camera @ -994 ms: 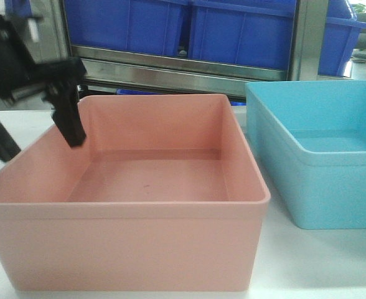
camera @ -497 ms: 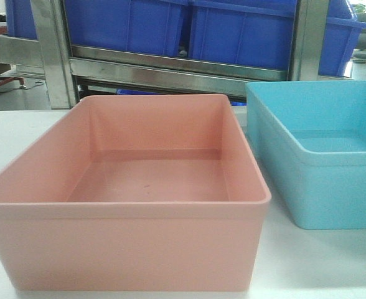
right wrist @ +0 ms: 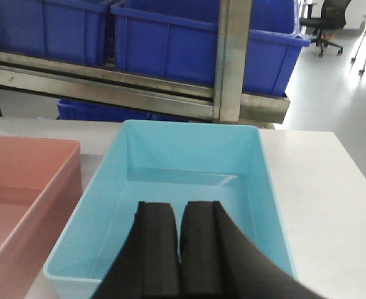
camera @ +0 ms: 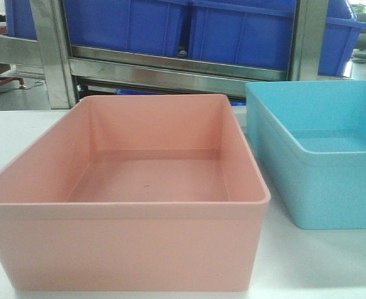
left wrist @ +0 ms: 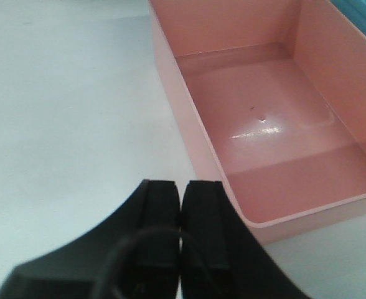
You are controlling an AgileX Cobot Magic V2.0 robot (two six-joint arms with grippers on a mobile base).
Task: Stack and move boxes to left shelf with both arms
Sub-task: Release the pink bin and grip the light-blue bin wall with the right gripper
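Front view: salmon pink bin (camera: pixel 127 249) sits upright mid-frame on the white surface (camera: pixel 320 265). Light blue bin (camera: pixel 332 193) stands just beside it on the right, a narrow gap between; the two are not yet stacked. Behind both is a steel rack (camera: pixel 170 71) carrying dark blue crates (camera: pixel 245 31).

Left wrist view: left fingers (left wrist: pixel 162 208) pressed together with only a hairline seam, gripping nothing, above bare surface just outside the pink bin's wall.

Right wrist view: right fingers (right wrist: pixel 158 237) likewise closed on nothing, over the near end of the light blue bin.
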